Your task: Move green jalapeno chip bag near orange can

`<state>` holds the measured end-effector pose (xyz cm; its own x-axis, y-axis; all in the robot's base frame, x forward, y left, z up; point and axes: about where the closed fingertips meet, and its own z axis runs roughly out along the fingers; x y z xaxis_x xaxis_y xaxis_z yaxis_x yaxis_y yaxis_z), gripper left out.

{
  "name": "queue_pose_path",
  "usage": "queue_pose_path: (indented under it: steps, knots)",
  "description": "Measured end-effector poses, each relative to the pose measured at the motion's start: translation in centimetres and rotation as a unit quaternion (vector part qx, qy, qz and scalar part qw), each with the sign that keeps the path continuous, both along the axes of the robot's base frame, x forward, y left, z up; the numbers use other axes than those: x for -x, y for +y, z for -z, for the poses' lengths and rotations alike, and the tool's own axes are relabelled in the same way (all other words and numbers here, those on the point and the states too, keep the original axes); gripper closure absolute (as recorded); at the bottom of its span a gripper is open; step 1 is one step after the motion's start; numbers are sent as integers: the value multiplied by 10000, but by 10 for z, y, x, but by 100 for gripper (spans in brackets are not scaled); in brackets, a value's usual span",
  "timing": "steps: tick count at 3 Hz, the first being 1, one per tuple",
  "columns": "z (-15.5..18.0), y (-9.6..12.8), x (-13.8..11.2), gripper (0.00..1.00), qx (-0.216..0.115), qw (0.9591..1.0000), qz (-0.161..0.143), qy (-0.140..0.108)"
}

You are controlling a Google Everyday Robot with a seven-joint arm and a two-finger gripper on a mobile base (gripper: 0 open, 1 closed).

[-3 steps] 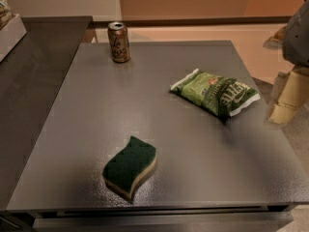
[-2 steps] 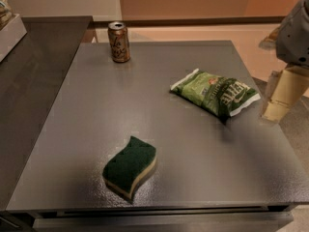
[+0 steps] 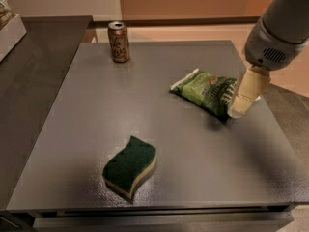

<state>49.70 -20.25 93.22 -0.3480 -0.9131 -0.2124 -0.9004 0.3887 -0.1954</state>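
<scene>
The green jalapeno chip bag point(image 3: 205, 91) lies flat on the grey table point(image 3: 87, 110), right of centre, its white ends pointing far left and near right. The orange can point(image 3: 119, 41) stands upright at the table's far edge, left of centre, well apart from the bag. My gripper point(image 3: 240, 107) comes in from the upper right on a grey arm point(image 3: 277, 28). Its cream-coloured finger hangs over the bag's right end, whether touching it or clear above it I cannot tell. Nor can I tell how the fingers stand.
A dark green wavy sponge point(image 3: 130, 166) with a tan underside lies near the table's front edge, left of centre. A dark counter point(image 3: 34, 62) adjoins the table on the left, with a white box point(image 3: 8, 30) at its far end.
My arm and gripper have moved left, from beyond the table's right edge to over the bag's right end. The bag, can and sponge have not moved.
</scene>
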Motion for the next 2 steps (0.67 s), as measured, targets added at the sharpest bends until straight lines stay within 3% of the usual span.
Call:
queue_pose_path:
  steps: [2]
  knots:
    - [32, 2, -37, 0, -242, 9974, 632, 260]
